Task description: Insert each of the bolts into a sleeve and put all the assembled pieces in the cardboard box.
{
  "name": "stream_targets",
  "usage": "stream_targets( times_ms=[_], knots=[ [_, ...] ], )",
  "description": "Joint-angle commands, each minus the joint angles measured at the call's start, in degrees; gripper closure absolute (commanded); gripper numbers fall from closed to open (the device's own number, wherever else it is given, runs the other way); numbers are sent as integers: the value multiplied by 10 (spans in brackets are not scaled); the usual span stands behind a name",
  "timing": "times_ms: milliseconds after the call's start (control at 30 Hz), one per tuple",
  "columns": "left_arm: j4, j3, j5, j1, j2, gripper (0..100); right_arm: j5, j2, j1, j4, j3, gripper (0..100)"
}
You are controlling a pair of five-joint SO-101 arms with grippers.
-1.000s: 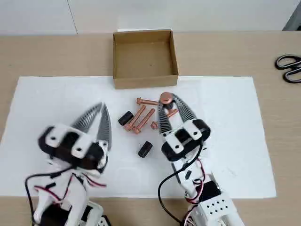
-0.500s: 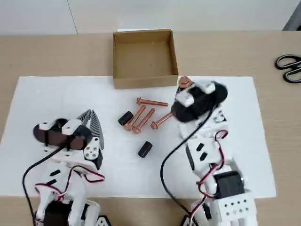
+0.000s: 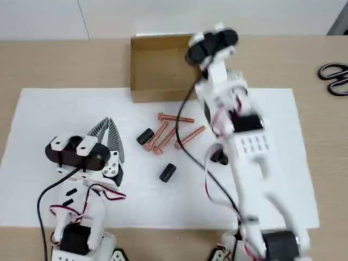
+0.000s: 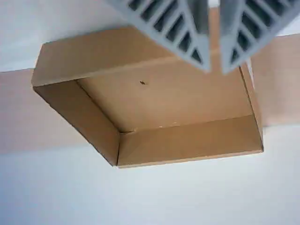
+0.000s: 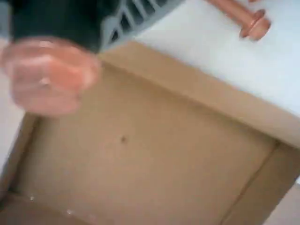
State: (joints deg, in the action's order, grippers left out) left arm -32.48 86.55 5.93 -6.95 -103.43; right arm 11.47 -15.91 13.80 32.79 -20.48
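My right jaws [image 5: 70,23], clamped on a sleeved bolt [image 5: 47,77], hang directly above the cardboard box [image 5: 197,98] floor; release should drop it inside.

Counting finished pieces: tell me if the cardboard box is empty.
Empty: in both wrist views the cardboard box shows a bare floor; the right gripper holds a bolt above it.

Camera stations: one overhead, two wrist-borne.
High view fixed, far off, looks down over table [image 3: 54,65]. The cardboard box [image 3: 163,95] [image 4: 187,143] [image 5: 211,101] common to all three: left wrist view sights it obliquely from farther back, right wrist view hangs close above.
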Motion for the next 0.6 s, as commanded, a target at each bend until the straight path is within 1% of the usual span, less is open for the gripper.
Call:
stream_targets(
  times_ms=[0,133,300,467,567],
  knots=[
    [15,-2,4,4,-7,994,1,107,-2,0,171,995],
    [15,-2,4,4,-7,994,0,211,-2,-3,301,995],
    [15,0,4,4,-7,994,10,321,16,-4,396,995],
    [15,0,4,4,-7,994,97,440,37,-5,481,995],
    [15,0,4,4,-7,994,117,509,44,-28,535,995]
  ],
)
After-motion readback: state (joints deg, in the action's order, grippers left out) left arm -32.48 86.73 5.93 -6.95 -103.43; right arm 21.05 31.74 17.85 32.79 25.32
